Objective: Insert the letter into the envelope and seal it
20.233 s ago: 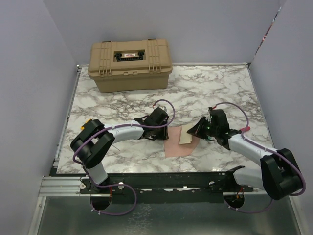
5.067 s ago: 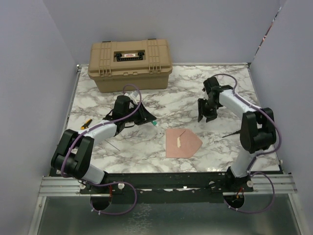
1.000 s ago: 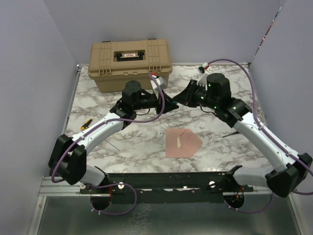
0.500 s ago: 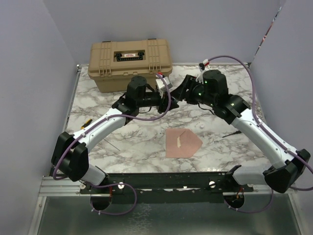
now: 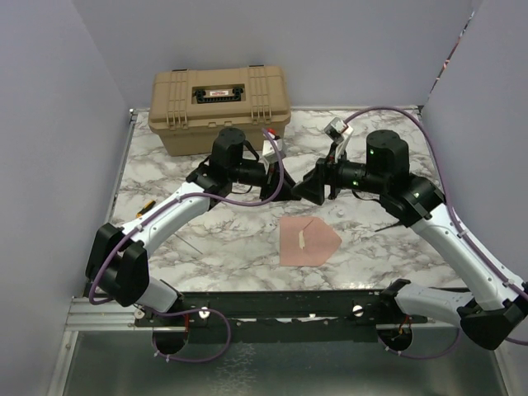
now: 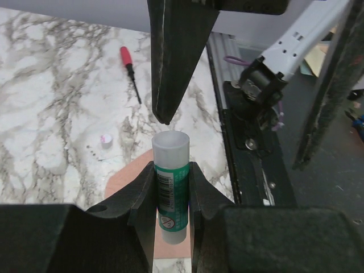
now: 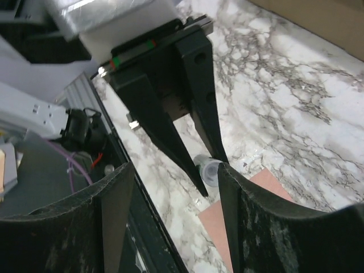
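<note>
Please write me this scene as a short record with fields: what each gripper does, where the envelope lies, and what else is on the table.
left gripper: shut on the glue stick, held above the table
right gripper: open, facing the left gripper, one finger close to the stick's top
envelope: flat on the table near the arms' bases, untouched
on the envelope: a thin tan strip; I cannot tell what it is
other things: closed tan case at the far edge; red-handled screwdriver on the table

Top camera looks down from above and behind the arm bases over the white-and-grey marble table [image 5: 247, 239]. Both wrist cameras sit close, facing each other, and both catch the green-labelled, white-capped glue stick [image 6: 170, 182] and the pinkish-brown paper envelope [image 5: 307, 240].
</note>
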Robot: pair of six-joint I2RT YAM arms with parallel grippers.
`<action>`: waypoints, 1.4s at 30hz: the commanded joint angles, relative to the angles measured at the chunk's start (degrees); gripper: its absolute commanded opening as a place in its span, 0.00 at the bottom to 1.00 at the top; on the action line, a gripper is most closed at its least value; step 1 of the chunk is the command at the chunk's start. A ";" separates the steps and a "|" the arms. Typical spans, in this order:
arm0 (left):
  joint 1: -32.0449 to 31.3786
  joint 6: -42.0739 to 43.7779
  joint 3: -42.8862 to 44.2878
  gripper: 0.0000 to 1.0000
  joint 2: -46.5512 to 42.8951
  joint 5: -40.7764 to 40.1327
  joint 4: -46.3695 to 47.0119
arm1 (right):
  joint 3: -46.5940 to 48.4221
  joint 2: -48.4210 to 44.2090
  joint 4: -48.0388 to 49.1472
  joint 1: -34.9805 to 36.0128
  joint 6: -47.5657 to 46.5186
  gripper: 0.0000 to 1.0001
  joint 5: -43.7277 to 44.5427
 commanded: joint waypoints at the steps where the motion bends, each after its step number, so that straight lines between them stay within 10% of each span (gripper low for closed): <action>1: 0.88 0.02 -0.62 0.00 -1.69 11.50 -0.07 | -1.66 -2.74 -2.53 -0.14 -7.60 0.65 -8.56; 9: 0.90 0.31 -0.61 0.00 -1.87 13.93 -0.04 | -1.27 1.34 -4.48 -0.16 -8.26 0.37 -9.89; 24: 0.91 0.91 -0.68 0.00 -1.34 13.97 -0.05 | 0.15 3.45 -5.62 -0.13 -7.94 0.57 0.91; 42: 1.53 1.42 -1.25 0.00 -1.51 12.46 -0.18 | -0.24 2.33 -5.02 -0.14 -9.01 0.52 3.61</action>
